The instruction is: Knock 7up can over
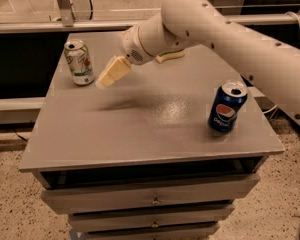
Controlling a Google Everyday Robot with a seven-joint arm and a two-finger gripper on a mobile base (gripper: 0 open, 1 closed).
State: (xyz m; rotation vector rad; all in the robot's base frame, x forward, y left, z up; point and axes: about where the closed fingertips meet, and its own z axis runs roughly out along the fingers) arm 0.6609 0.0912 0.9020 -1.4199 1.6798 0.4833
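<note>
The 7up can [79,62], white and silver with green and red markings and a silver top, stands upright at the back left of the grey table [140,134]. My gripper [108,75], with cream-coloured fingers, hangs just to the right of the can and slightly above the tabletop, a small gap away from it. The white arm reaches in from the upper right.
A blue Pepsi can [226,107] stands upright near the table's right front edge. A cream-coloured piece [170,57] lies on the table behind the arm. Drawers sit under the tabletop [150,200]. A low shelf and metal rail run behind the table.
</note>
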